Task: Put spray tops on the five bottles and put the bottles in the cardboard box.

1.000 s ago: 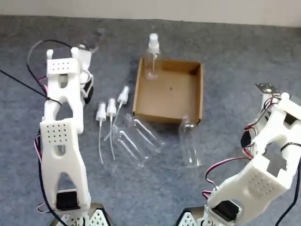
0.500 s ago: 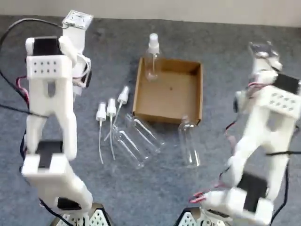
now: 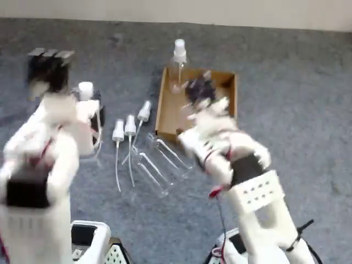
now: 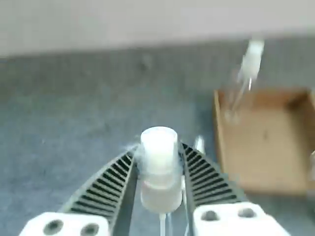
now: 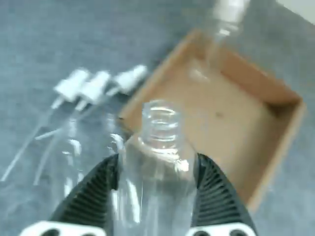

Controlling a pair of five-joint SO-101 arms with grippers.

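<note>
**Both arms rose; capping comes next**

Cardboard box (image 3: 168, 113), upper centre, holds one capped bottle (image 3: 179, 60) upright. Before it your right gripper (image 5: 157, 161) clamps an open bottle (image 5: 158, 128). At left, your left gripper (image 4: 158, 156) pinches a spray top (image 4: 158, 142). Next, I judge, seat that top on that bottle. Two loose bottles (image 3: 159, 159) and three spare tops (image 3: 130, 127) lie between the arms.

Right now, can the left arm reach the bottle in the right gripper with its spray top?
Probably yes. The right gripper holds the bottle with its open neck free, the left gripper holds a spray top, and the loose spray tops between the arms lie flat.
</note>
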